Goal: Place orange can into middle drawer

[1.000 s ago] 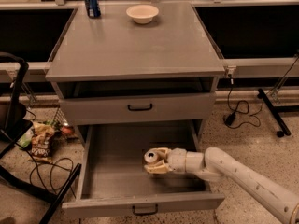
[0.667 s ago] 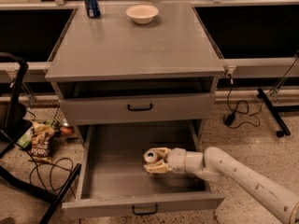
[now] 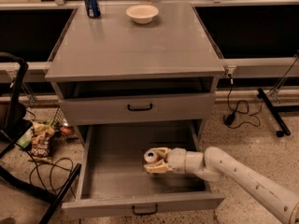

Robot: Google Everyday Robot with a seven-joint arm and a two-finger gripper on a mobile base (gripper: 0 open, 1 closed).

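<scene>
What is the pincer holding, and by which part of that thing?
The pincer, inside the open lower drawer, holds the orange can by its sides, just below the silver top.

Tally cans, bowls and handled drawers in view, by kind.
Cans: 2 (orange can, gripped by the pincer inside the open middle drawer; dark blue can on the cabinet top)
Bowls: 1 (bowl on the cabinet top)
Handled drawers: 2 (upper drawer, middle drawer)
Total: 5
</scene>
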